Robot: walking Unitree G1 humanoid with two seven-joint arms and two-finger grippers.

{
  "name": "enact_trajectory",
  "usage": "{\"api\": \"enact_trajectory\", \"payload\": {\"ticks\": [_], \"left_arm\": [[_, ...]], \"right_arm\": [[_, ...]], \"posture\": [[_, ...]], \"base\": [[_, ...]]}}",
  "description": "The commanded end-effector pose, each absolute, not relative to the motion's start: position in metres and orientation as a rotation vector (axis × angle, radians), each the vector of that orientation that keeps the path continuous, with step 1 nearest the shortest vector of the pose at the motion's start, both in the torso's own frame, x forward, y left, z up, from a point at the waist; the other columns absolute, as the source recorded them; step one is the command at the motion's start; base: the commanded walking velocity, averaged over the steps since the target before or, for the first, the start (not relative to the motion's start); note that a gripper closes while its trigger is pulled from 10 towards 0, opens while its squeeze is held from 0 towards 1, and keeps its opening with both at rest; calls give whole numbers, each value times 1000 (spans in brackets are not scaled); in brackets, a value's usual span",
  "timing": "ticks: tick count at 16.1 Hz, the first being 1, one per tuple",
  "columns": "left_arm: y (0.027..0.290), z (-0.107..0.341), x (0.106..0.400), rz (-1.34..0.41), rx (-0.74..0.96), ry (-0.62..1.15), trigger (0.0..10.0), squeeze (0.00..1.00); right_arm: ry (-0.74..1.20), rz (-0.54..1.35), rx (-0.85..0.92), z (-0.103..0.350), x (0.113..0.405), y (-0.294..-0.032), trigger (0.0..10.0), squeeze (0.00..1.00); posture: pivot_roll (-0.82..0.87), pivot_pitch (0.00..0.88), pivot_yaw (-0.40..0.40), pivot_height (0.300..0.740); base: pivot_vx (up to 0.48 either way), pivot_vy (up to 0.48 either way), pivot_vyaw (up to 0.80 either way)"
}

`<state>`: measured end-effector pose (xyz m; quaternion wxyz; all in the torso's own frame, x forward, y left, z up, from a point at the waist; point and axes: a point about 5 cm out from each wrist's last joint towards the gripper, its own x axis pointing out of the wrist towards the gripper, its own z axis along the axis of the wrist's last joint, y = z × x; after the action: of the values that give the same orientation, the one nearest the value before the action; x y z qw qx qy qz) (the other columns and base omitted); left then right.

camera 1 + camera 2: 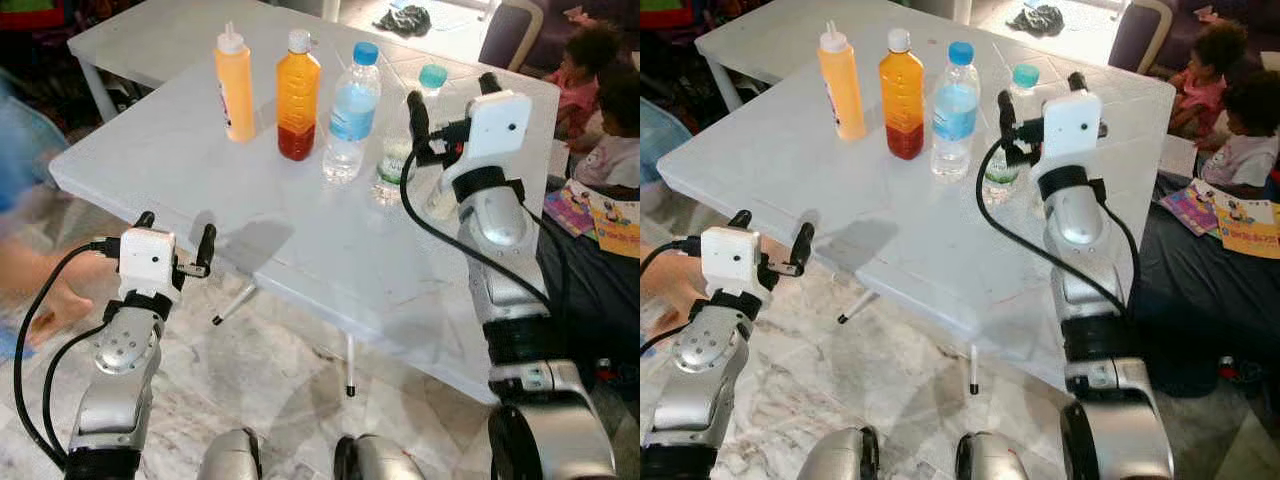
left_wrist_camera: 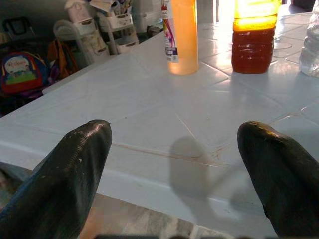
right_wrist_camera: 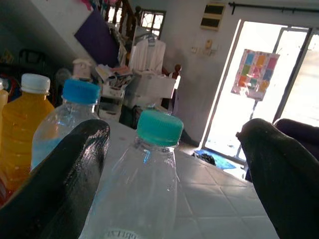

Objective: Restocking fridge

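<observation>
White tiled table [image 1: 300, 240] carries four containers in a far row: squeeze bottle [image 1: 234, 84], orange juice bottle [image 1: 298, 95], blue-capped water bottle [image 1: 352, 112], teal-capped bottle [image 1: 1006, 135]. Right gripper [image 1: 448, 106], fingers spread, straddles the teal-capped bottle, apparently mid-reach; next move should be closing on it. Left gripper [image 1: 176, 242] hangs spread at the near edge.

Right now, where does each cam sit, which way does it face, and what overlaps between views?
Left eye: head, looking forward-down at white table; both arms, left gripper, right gripper show.
Right eye: same head, same scene; shares the orange juice bottle.
Left wrist: at table edge, looking along open fingers across the tabletop toward yellow squeeze bottle.
Right wrist: above table, fingers open around teal-capped bottle; shares blue-capped bottle with eye views.
</observation>
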<state>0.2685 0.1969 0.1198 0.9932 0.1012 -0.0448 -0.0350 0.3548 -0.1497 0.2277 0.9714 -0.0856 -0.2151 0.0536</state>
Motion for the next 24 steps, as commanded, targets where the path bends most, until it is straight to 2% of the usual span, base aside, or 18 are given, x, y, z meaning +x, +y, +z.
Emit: {"api": "enact_trajectory", "payload": {"ticks": [1, 7, 8, 9, 10, 24], "left_arm": [[196, 122, 268, -76, 215, -94, 10000, 0], [196, 122, 268, -78, 216, -92, 10000, 0], [196, 123, 268, -77, 219, -91, 10000, 0], [196, 122, 267, -76, 220, -90, 10000, 0], [197, 122, 267, -77, 221, -88, 10000, 0], [196, 120, 267, -75, 221, -80, 10000, 0]], "right_arm": [[-446, 95, -153, 234, 359, -153, 10000, 0], [-411, 88, -136, 239, 377, -153, 10000, 0], [-392, 94, -107, 241, 382, -153, 9333, 0], [-384, 106, -103, 241, 384, -152, 4392, 0], [-380, 108, -103, 240, 386, -151, 0, 0], [-393, 159, -87, 247, 385, -142, 0, 0]], "posture": [[79, 143, -43, 740], [92, 149, -40, 740], [93, 150, -41, 740], [90, 150, -39, 740], [89, 150, -40, 740], [83, 151, -47, 740]], "base": [[0, 0, 0], [0, 0, 0], [0, 0, 0], [0, 0, 0], [0, 0, 0], [0, 0, 0]]}}
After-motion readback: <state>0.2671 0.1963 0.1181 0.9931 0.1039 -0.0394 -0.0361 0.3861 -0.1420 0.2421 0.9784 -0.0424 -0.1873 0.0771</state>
